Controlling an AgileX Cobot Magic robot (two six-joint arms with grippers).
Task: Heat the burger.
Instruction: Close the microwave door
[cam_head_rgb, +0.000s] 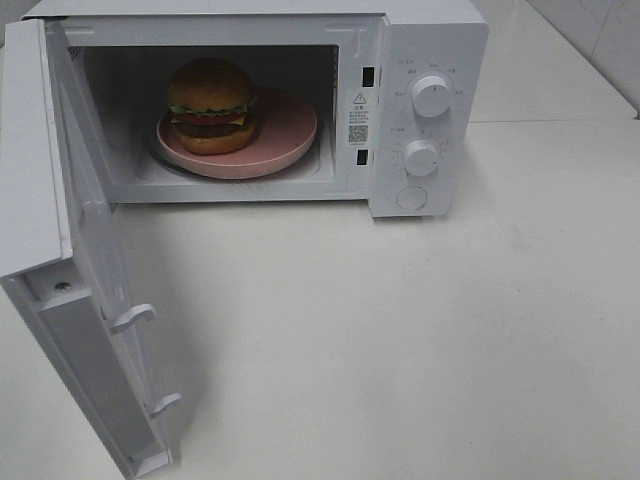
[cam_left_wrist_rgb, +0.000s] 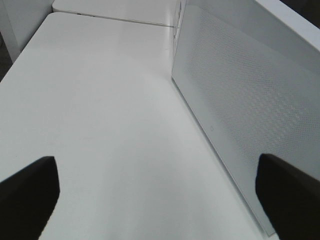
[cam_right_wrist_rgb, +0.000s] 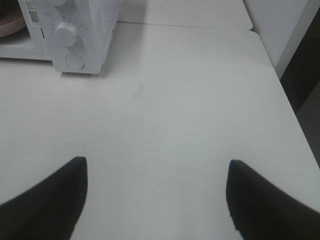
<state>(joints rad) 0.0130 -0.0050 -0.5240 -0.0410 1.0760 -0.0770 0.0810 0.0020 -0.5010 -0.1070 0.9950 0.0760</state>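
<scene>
The burger (cam_head_rgb: 211, 104), a tall one with a golden-brown bun, lettuce, patty and red layers, sits on a round pink plate (cam_head_rgb: 285, 138) inside the white microwave (cam_head_rgb: 430, 60). Its door (cam_head_rgb: 90, 280) hangs wide open toward the front left. Neither arm shows in the exterior high view. In the left wrist view my left gripper (cam_left_wrist_rgb: 157, 192) is open above bare table, close beside the outer face of the door (cam_left_wrist_rgb: 245, 115). My right gripper (cam_right_wrist_rgb: 157, 195) is open and holds nothing, hovering over the table well away from the microwave's control panel (cam_right_wrist_rgb: 70, 37).
Two knobs (cam_head_rgb: 432, 95) (cam_head_rgb: 421, 157) and a round button (cam_head_rgb: 411, 197) sit on the microwave's right panel. The door's two latch hooks (cam_head_rgb: 135, 318) stick out on its inner side. The white table's (cam_right_wrist_rgb: 200, 100) right edge (cam_right_wrist_rgb: 280, 85) drops off to a dark floor.
</scene>
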